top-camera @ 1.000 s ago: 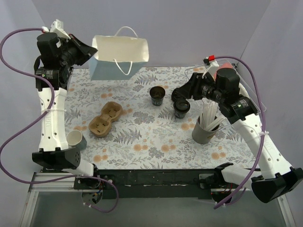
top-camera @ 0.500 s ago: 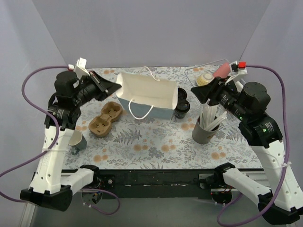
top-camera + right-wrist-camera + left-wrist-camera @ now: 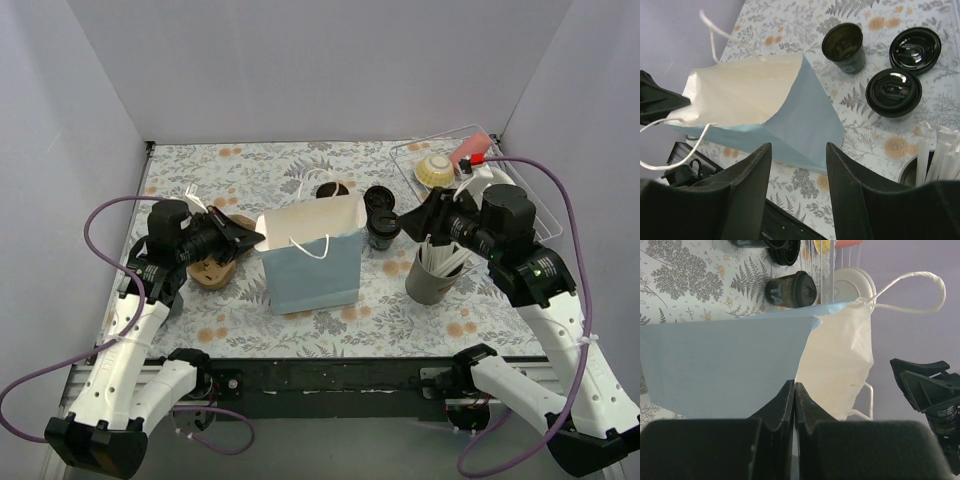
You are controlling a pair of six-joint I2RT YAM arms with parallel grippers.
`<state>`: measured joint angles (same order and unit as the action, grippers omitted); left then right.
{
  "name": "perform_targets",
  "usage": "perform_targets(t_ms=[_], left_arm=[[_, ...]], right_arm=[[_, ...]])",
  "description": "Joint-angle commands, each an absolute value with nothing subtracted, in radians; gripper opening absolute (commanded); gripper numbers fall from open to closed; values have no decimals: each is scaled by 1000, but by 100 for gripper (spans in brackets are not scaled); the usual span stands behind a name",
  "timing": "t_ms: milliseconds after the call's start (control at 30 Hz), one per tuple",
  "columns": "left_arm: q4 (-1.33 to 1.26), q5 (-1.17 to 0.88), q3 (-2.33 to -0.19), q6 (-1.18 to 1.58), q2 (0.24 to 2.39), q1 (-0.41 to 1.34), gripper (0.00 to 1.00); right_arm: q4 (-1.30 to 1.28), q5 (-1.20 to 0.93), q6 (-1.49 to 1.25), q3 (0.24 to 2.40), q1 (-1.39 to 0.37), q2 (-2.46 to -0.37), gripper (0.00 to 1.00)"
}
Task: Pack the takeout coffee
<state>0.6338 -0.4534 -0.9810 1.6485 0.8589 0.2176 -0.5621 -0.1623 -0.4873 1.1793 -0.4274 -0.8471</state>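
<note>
A light blue paper bag [image 3: 312,265] with white handles stands upright at the middle of the table, mouth open. My left gripper [image 3: 252,238] is shut on its left rim; in the left wrist view the jaws [image 3: 794,390] pinch the bag's edge [image 3: 730,365]. A lidded black takeout coffee [image 3: 381,232] stands right of the bag, with a loose black lid [image 3: 380,198] behind it. An open black cup [image 3: 330,189] shows behind the bag. My right gripper [image 3: 406,220] hovers open by the lidded coffee [image 3: 893,92], and nothing lies between its jaws [image 3: 798,149].
A brown pulp cup carrier [image 3: 212,268] lies left of the bag, partly under my left arm. A grey holder with white utensils [image 3: 432,275] stands at the right. A wire tray [image 3: 500,150] with small items sits at the back right.
The left arm has swung the bag down from high at the back left to stand upright on the table. The right gripper pulled back up, then came back near the coffee.
</note>
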Motion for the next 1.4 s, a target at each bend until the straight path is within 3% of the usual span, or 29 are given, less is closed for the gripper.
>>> perform_targets(t_ms=[0,67,133,167,267,400,600,800,867,933,1000,1367], left_arm=[[586,-454,-927,1684,813,233,0],[584,-451,-916,1683,811,233,2],[587,-460,-914,1669,813,235,12],[595,-460,-917,1661,815,236,31],[635,-405,-952,1609,825,238,60],[774,-234,-1081,1523,906,236,75],[873,-22,-1249,1509,1060,236,77],[871,268,-1266,1606,1083,236,67],[829,299,-1235,1654,1059,236,63],[831,320,-1209,1687,1065,236,66],[862,325,-1197,1713,1115,236,72],[1043,414,-1253,1805,1500,232,71]], right_arm=[[-578,-224,-462,1157,-431,-870,56],[-572,-253,-456,1137,-431,-879,56],[-568,-258,-451,1128,-437,-888,56],[-569,-261,-446,1127,-439,-899,56],[-575,-250,-440,1131,-446,-905,56],[-574,-238,-440,1127,-448,-891,56],[-598,-224,-426,1131,-449,-871,56],[-630,-192,-402,1140,-449,-853,56],[-632,-187,-400,1137,-449,-847,56],[-620,-193,-402,1129,-449,-842,56],[-603,-202,-405,1111,-449,-841,56],[-578,-219,-394,1104,-448,-857,56]])
